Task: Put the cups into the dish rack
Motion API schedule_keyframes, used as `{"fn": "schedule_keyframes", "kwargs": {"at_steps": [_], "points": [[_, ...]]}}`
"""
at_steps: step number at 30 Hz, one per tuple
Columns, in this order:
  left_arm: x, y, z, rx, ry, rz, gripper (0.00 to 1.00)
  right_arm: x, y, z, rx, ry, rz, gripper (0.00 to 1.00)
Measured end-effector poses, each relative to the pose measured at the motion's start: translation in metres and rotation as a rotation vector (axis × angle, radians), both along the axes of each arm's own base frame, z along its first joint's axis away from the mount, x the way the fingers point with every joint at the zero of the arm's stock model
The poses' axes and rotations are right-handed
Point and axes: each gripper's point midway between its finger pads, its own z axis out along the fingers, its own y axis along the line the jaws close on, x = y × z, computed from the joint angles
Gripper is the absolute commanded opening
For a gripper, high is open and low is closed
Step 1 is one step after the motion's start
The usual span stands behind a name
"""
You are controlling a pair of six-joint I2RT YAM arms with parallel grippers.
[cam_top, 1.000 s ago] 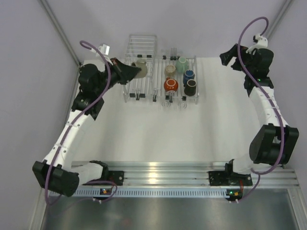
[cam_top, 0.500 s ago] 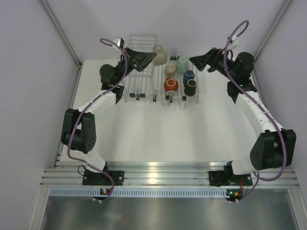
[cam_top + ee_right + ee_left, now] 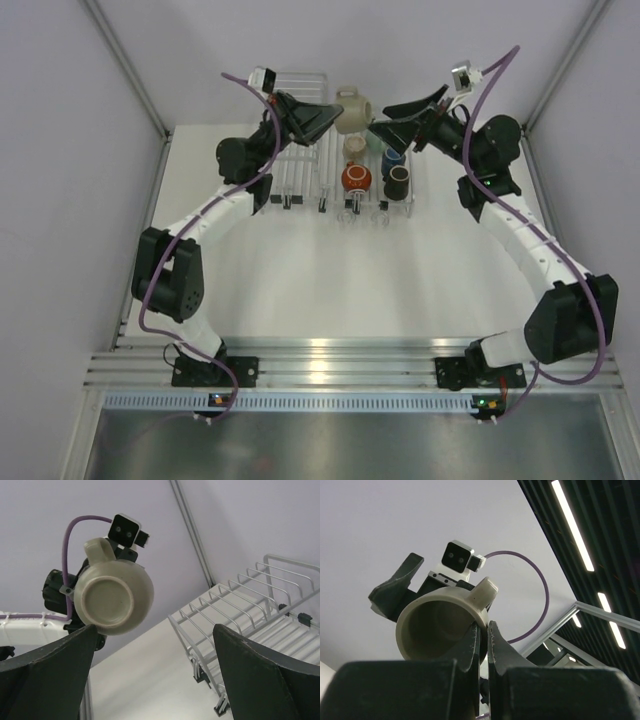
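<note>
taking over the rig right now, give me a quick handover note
Left gripper: shut on the beige cup, pinching its rim wall, cup held in the air near the far end of the dish rack.
Right gripper: open and empty, beside the beige cup, not touching it.
Done: orange-red cup, dark blue cup, dark olive cup and brown cup sit in the rack. The right gripper covers part of the rack, so anything under it cannot be checked.
Left: the beige cup must go into the rack; this looks like a handoff to the right gripper, probably.
</note>
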Motion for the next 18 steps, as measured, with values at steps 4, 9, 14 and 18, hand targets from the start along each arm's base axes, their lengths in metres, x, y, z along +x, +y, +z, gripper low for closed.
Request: {"fn": "schedule_keyframes", "kwargs": {"at_steps": [4,9,14,18], "points": [[-0.001,-0.001,0.0,0.0,-0.001,-0.003,0.0,-0.014,0.004,0.013,0.01,-0.032,0.022,0.99],[-0.003,-0.003,0.0,0.0,-0.002,-0.009,0.0,-0.033,0.005,0.031,0.024,-0.08,0.038,0.99],[-0.006,-0.007,0.0,0.0,-0.004,-0.018,0.0,-0.04,0.007,0.044,0.031,-0.111,0.047,0.99],[-0.012,-0.014,0.001,-0.006,-0.005,-0.03,0.0,-0.043,0.011,0.047,0.03,-0.12,0.059,0.99]]}}
